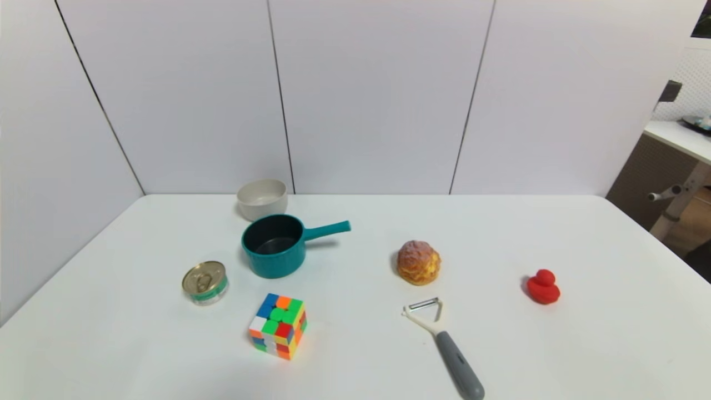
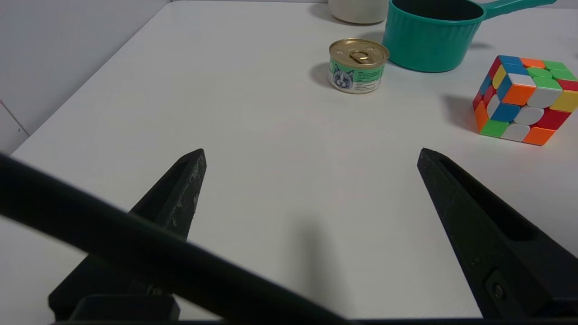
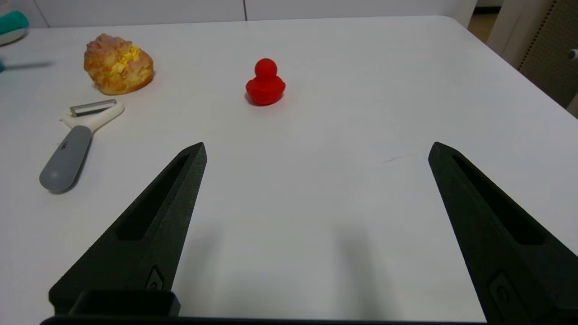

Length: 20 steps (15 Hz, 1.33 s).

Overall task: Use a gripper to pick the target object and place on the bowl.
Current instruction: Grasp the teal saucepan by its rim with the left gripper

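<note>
Your left hand hung wide open, well short of the teal saucepan beside the bowl; your right hand gaped wide too.

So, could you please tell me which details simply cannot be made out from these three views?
- Head view: neither arm shows; both lie outside the frame.
- Left wrist view: the bowl and the saucepan are cut by the frame edge, so the bowl's inside is unseen; a black cable crosses part of the left end effector.
- Right wrist view: past the right end effector, the saucepan's handle tip shows; its pot and the bowl are mostly out of frame.
</note>
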### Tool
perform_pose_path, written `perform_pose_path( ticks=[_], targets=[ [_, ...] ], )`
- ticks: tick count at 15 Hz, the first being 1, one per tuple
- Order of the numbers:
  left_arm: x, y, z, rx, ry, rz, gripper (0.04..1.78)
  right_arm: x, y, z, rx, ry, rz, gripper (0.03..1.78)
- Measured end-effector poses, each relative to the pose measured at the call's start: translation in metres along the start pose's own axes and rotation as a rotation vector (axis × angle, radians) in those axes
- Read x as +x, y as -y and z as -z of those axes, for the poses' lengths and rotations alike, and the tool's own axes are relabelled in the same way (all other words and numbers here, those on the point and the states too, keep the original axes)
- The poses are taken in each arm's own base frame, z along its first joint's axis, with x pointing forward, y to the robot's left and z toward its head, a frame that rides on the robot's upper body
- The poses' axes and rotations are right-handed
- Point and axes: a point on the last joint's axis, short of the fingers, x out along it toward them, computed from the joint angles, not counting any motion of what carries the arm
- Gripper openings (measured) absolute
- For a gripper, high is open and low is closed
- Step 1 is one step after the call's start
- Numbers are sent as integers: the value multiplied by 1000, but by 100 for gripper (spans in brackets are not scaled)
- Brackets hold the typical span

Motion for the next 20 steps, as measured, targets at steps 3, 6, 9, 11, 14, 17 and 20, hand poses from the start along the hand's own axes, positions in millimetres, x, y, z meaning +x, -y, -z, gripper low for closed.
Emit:
perform_pose_path(
  ticks=[3, 6, 9, 11, 14, 17, 20],
  targets=[
    [0, 0, 0, 0, 0, 0, 169, 0, 0, 0, -33, -3, -1, 170],
    [0, 0, 0, -1, 0, 0, 169, 0, 0, 0, 13, 1, 5, 170],
    [0, 0, 0, 0, 0, 0, 169, 0, 0, 0, 17, 1, 6, 170],
    [0, 0, 0, 0, 0, 0, 169, 0, 0, 0, 17, 1, 5, 170],
    [0, 0, 0, -33, 0, -9, 169, 0, 0, 0, 17, 1, 6, 170],
    [0, 0, 0, -40, -3, -10, 169, 0, 0, 0, 17, 1, 5, 170],
    [5, 0, -12, -32, -19, -10, 169, 0, 0, 0, 17, 1, 6, 170]
  ],
)
